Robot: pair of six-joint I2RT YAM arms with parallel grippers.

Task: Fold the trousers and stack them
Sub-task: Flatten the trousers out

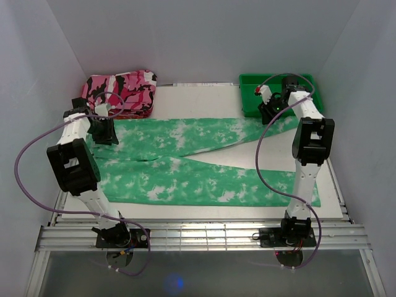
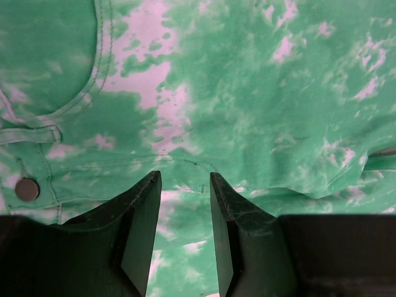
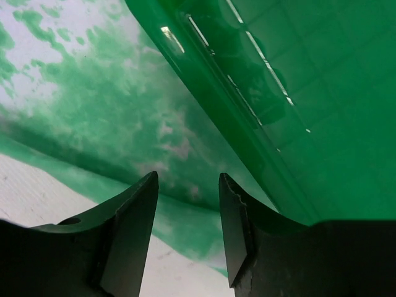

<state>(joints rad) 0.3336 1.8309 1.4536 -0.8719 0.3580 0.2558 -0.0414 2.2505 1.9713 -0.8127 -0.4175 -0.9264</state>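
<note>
The green and white tie-dye trousers [image 1: 185,164] lie spread flat, waist at the left and both legs running right. My left gripper [image 1: 104,131] hovers over the waist end. In the left wrist view it [image 2: 185,176] is open with only cloth below, and a waist button [image 2: 26,189] shows at the left. My right gripper [image 1: 270,113] is at the end of the far leg, beside the tray. Seen from the right wrist, it [image 3: 189,176] is open over the leg's hem [image 3: 179,210], holding nothing.
A folded pink, black and white camouflage cloth [image 1: 122,93] sits at the back left. A green plastic tray [image 1: 250,93] stands at the back right, its wall [image 3: 247,105] close to my right fingers. White walls enclose three sides.
</note>
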